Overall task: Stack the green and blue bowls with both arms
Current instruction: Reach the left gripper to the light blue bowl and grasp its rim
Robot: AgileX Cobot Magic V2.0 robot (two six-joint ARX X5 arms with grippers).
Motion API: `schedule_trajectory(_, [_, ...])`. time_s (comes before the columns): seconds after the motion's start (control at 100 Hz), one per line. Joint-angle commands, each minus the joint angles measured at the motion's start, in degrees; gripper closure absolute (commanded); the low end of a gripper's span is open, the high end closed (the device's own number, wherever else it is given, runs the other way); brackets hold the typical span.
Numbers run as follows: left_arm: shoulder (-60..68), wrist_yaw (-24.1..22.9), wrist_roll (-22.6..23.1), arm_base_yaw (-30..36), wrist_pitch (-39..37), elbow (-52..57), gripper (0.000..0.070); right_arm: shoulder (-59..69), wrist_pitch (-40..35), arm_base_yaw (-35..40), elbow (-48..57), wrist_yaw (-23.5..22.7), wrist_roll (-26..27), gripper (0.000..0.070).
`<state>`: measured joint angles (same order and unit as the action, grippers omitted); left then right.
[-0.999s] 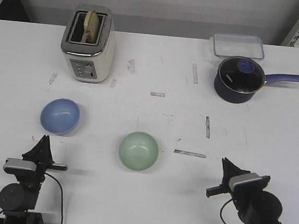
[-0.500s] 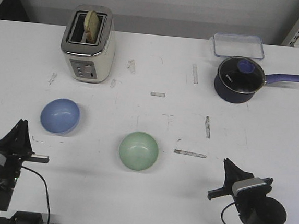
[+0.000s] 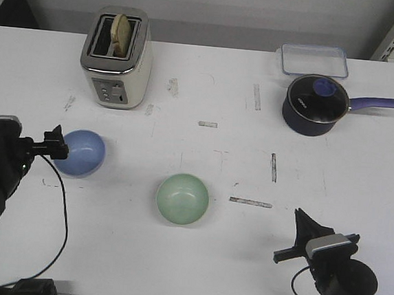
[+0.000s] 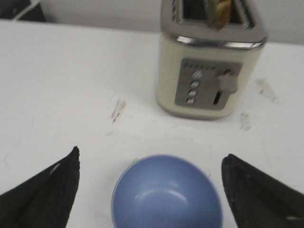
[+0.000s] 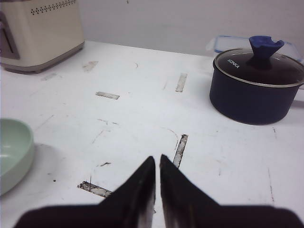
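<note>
The light periwinkle-blue round bowl (image 3: 80, 152) sits upright on the white table (image 3: 194, 258), left of centre, and the pale mint-green round bowl (image 3: 183, 198) rests apart from it toward the middle. From the front, the left gripper (image 3: 54, 142) reaches the blue bowl's left edge; only the left wrist view (image 4: 166, 197) shows its black fingers (image 4: 45, 192) spread wide, the bowl between them, untouched. The right gripper (image 3: 298, 234) waits low near the table's front, and its own camera shows the fingertips (image 5: 145, 178) nearly pressed together on nothing, the green bowl's rim (image 5: 14, 152) off to one side. Behind stand a cream toaster (image 3: 116, 57) and a navy lidded saucepan (image 3: 316, 106).
</note>
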<state>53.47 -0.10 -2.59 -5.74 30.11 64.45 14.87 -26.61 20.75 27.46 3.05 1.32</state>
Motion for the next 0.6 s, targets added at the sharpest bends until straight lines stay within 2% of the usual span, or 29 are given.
schedule_trajectory(0.0, [3.8, 0.2, -0.9, -2.1, 1.0, 0.7, 0.0125, 0.2, 0.5, 0.2, -0.2, 0.0, 0.4, 0.0693])
schedule_trajectory(0.2, [16.5, 4.4, -2.3, -7.3, 3.4, 0.7, 0.013, 0.2, 0.5, 0.2, -0.2, 0.0, 0.4, 0.0693])
schedule_trajectory(0.47, [29.6, 4.6, -2.8, -8.5, 2.8, 0.7, 0.0137, 0.2, 0.5, 0.2, -0.2, 0.0, 0.4, 0.0693])
schedule_trajectory(0.52, [31.5, 4.6, -2.8, -8.5, 2.8, 0.7, 0.0156, 0.2, 0.5, 0.2, -0.2, 0.0, 0.4, 0.0693])
schedule_trajectory(0.59, [33.5, 4.5, -2.8, -8.5, 2.8, 0.7, 0.0247, 0.2, 0.5, 0.2, -0.2, 0.0, 0.4, 0.0693])
